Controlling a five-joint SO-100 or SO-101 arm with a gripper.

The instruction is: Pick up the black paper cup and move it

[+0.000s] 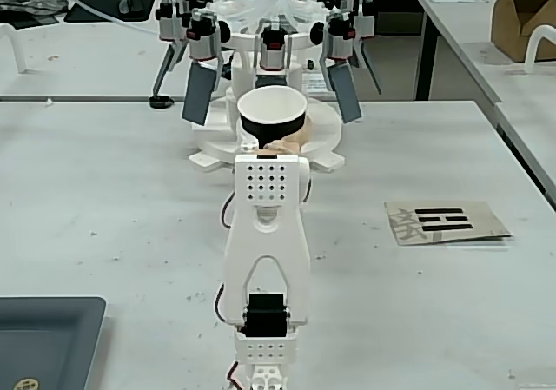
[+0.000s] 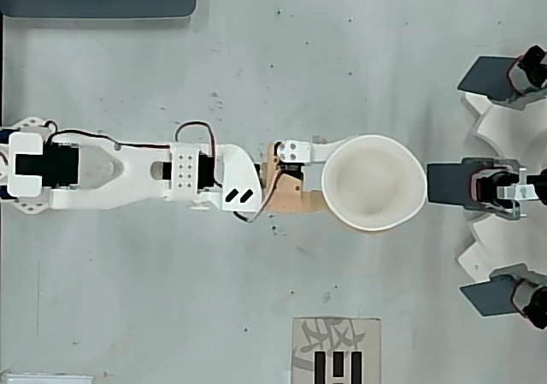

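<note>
The black paper cup [image 1: 272, 112] stands upright with its mouth up, its white inside showing and a strip of black wall below the rim. In the overhead view the cup [image 2: 373, 181] looks large, so it seems to be held up off the table. My gripper [image 2: 338, 177] is shut on the cup's near side. One white finger [image 2: 332, 147] curves along the rim, and the tan jaw sits under the cup's edge. In the fixed view the gripper [image 1: 276, 147] is mostly hidden behind my white arm, right under the cup.
A white multi-arm device [image 1: 269, 51] with dark paddles [image 2: 453, 183] stands just beyond the cup. A grey tray [image 1: 43, 338] lies at the near left. A card with black bars [image 1: 447, 222] lies to the right. A cardboard box [image 1: 521, 21] sits on the far right table.
</note>
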